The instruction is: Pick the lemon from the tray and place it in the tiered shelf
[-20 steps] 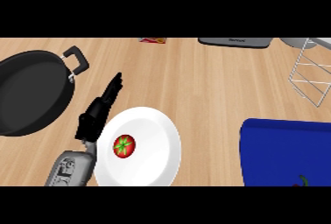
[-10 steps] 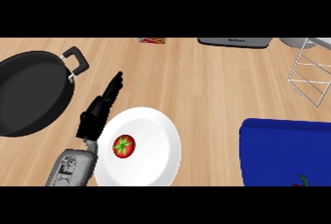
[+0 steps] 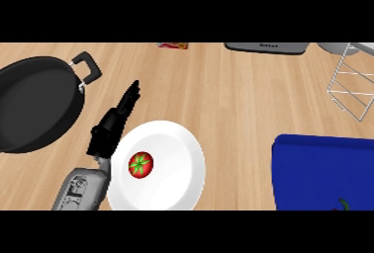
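Blue is the colour of the tray (image 3: 321, 168), which is seen at the lower right of the head view and is cut by the picture's edges. No lemon is shown on the part of the tray that is visible. Only a small dark green thing (image 3: 343, 203) is seen at its lower edge, and it cannot be told what it is.

The left hand (image 3: 113, 123) is found at the left side, between the black pan (image 3: 36, 108) and the white plate (image 3: 175, 143), just beside the plate's left rim. Its fingers are kept straight and pressed together, and nothing is held by them. Its long axis is directed away from the robot, a little toward the right. A tomato (image 3: 141, 165) lies on the plate.

From this hand the tray lies to the right, well apart, with the whole plate between them. The tiered shelf (image 3: 354, 91) of wire is also placed at the right, beyond the tray. The right hand is not shown at all. It is judged that the right arm is the nearer one for the tray and the shelf, and that the lemon must first be brought into view.
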You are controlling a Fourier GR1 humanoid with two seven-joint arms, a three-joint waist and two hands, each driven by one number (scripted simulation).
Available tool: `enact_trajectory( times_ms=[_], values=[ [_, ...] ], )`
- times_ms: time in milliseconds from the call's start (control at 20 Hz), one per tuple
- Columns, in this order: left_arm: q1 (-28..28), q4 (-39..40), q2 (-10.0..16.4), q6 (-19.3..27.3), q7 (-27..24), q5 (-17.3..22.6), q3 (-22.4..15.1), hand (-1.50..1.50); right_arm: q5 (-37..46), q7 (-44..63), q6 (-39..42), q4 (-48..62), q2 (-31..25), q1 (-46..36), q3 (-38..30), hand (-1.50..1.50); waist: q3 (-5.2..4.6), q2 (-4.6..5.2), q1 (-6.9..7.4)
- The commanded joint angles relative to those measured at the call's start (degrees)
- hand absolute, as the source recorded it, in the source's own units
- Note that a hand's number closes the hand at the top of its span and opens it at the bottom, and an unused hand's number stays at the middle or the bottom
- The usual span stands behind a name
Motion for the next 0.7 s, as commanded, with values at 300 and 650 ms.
enact_trajectory(
  times_ms=[300,650],
  values=[
    [-1.3,-0.1,0.2,1.1,1.1,-0.2,1.1,0.0,1.6,11.7,4.0,1.3,-10.4,-2.6,0.4,-1.5,-0.14,-0.5,-1.46],
    [1.9,-0.2,-0.4,1.4,-0.1,-0.3,0.4,0.0,4.6,12.4,17.9,1.5,-19.3,-3.1,3.5,-1.5,-0.11,-0.95,-2.29]
  ],
)
